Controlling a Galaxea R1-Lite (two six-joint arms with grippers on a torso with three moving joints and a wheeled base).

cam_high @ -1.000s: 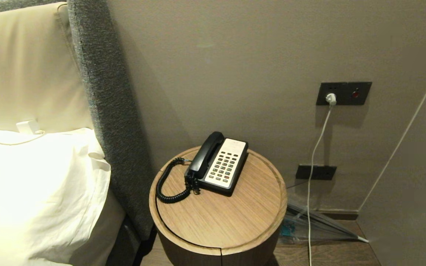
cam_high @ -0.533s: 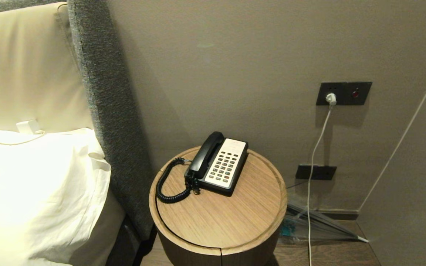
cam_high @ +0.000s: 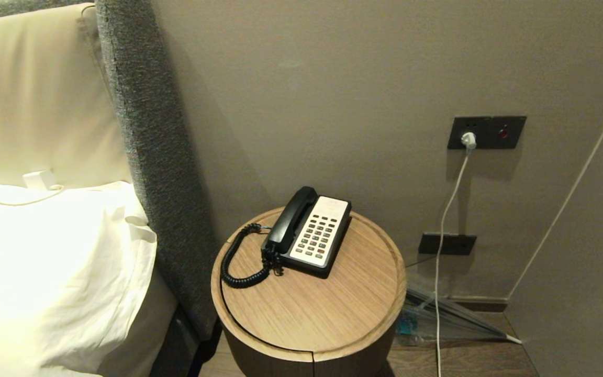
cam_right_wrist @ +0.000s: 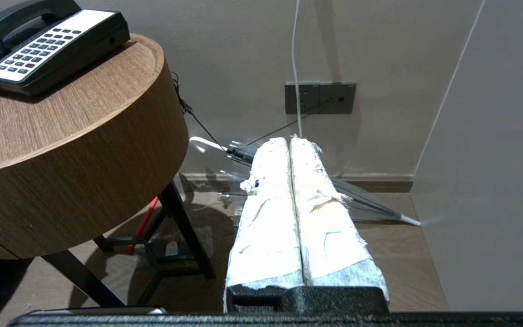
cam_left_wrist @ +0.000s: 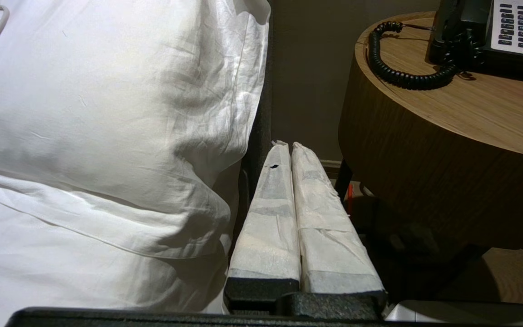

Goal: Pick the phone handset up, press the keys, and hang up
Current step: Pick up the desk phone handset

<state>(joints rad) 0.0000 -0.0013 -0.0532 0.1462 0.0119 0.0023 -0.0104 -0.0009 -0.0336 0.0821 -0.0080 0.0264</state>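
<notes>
Nothing has started yet: the phone handset lies in its cradle on the phone base on the round table, and the left gripper and right gripper hang low beside the table, pinched shut and empty, so one must open and reach up for it.

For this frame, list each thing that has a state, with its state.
Glossy black curved plastic phone handset: resting in its cradle on the black-and-white phone base.
Black coiled cord: slack, looped on the round wooden bedside table.
White plug: in the dark wall socket plate.
Left end effector: shut, empty, low between bed and table.
Right end effector: shut, empty, low beside the table.
</notes>
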